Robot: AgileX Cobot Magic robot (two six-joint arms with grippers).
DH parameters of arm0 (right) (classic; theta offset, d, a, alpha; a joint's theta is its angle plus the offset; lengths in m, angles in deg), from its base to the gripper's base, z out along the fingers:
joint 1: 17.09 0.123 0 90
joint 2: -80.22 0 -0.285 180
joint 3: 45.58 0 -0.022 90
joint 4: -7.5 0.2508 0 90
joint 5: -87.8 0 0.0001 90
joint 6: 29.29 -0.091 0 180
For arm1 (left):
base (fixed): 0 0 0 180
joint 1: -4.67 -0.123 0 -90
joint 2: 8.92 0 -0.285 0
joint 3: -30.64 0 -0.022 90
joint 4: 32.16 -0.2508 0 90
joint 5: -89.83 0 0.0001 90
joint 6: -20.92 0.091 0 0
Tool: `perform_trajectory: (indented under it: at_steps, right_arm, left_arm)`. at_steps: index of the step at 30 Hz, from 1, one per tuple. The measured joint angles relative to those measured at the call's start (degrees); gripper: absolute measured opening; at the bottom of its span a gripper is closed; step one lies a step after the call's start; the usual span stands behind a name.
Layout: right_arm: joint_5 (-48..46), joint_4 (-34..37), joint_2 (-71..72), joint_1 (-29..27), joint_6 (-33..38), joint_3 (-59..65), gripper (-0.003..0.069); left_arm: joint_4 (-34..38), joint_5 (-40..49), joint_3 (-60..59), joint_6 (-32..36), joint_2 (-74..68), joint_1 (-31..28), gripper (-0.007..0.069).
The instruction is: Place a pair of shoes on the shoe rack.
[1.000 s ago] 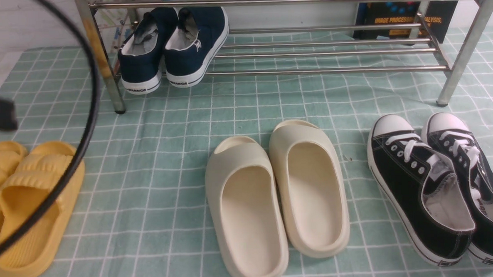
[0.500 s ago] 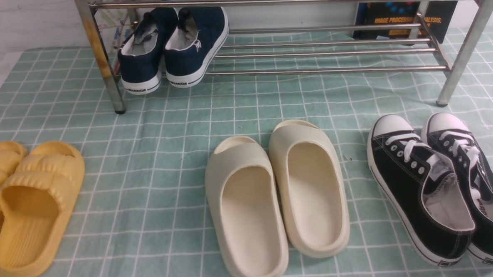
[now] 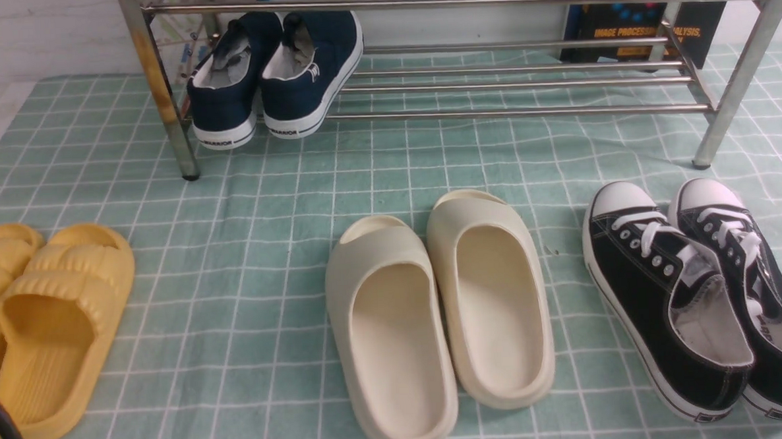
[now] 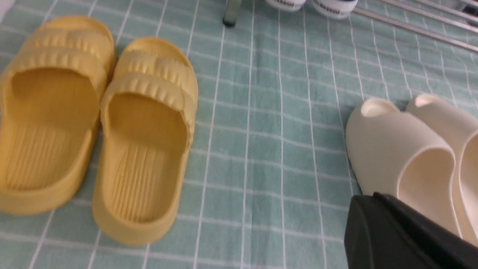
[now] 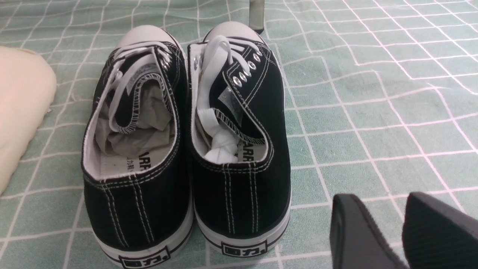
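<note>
The pair of shoes, navy with white soles, stands side by side on the lowest bars of the shoe rack, at its left end, heels toward me. Only their white heel soles show at the edge of the left wrist view. My left gripper is shut and holds nothing; it hangs over the cloth beside the cream slides, far from the rack. The right gripper is open with bare cloth between its fingers, just to the right of the black sneakers' heels. Neither gripper shows in the front view.
A green checked cloth covers the floor. Yellow slides lie front left, cream slides in the middle, black lace-up sneakers front right. A book leans behind the rack. A black cable crosses the lower left corner.
The left arm and its looping cable have pulled back out of the front view; only a short piece of cable shows at the lower left corner. The shoes have not moved.
</note>
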Motion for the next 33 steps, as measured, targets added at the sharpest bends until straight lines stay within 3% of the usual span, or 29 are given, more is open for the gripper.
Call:
perform_trajectory:
  at_steps: [2,4,8,11,14,33]
  right_arm:
    - [0.00,0.00,0.00,0.00,0.00,0.00,0.0239]
    - [0.00,0.00,0.00,0.00,0.00,0.00,0.0239]
    - [0.00,0.00,0.00,0.00,0.00,0.00,0.0239]
    - [0.00,0.00,0.00,0.00,0.00,0.00,0.0239]
    - [0.00,0.00,0.00,0.00,0.00,0.00,0.0239]
    - [0.00,0.00,0.00,0.00,0.00,0.00,0.0239]
  left_arm:
    - [-0.22,-13.11,-10.17,1.30,6.41,-2.66,-0.0013]
    - [1.12,-18.22,-14.88,3.30,9.51,-5.36,-0.0013]
    - [10.72,-26.22,-25.82,14.07,16.81,-12.38,-0.0013]
    - [13.36,-26.93,-30.10,20.45,17.87,-13.65,-0.0013]
    - [13.56,-26.51,-31.75,22.31,17.89,-13.72,-0.0013]
    - [10.86,-19.90,-33.54,18.78,17.89,-13.72,-0.0013]
